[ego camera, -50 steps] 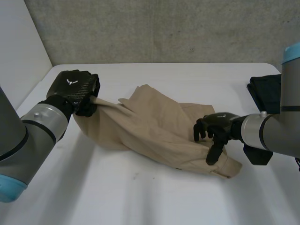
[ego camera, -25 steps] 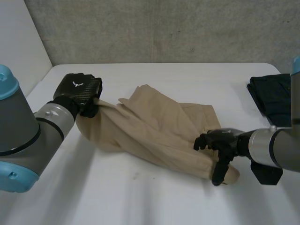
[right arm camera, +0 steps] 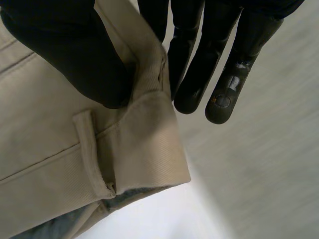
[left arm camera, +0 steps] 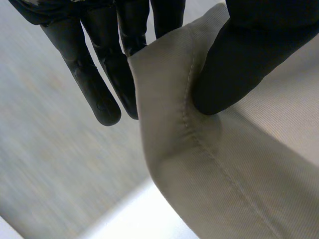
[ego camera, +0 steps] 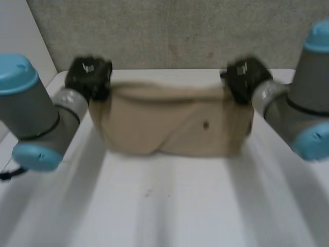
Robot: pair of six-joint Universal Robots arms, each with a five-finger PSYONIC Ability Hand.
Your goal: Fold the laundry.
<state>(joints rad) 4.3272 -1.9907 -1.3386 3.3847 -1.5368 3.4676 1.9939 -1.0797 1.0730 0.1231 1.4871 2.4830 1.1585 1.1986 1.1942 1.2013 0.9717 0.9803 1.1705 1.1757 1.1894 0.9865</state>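
My left hand (ego camera: 90, 77) and right hand (ego camera: 245, 78) each pinch a top corner of the trousers (ego camera: 169, 123), hung spread between them; folding not yet begun.

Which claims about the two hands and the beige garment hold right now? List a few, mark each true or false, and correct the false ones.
1. The left hand pinches the beige garment between thumb and fingers. True.
2. The right hand lies open on the white table, away from the cloth. False: it pinches the garment's edge by a belt loop, thumb against fingers.
3. The garment's top edge runs stretched between the two hands. True.
4. Both hands grip the same corner. False: they hold opposite ends of the top edge, the left hand at the head view's left and the right hand at its right.
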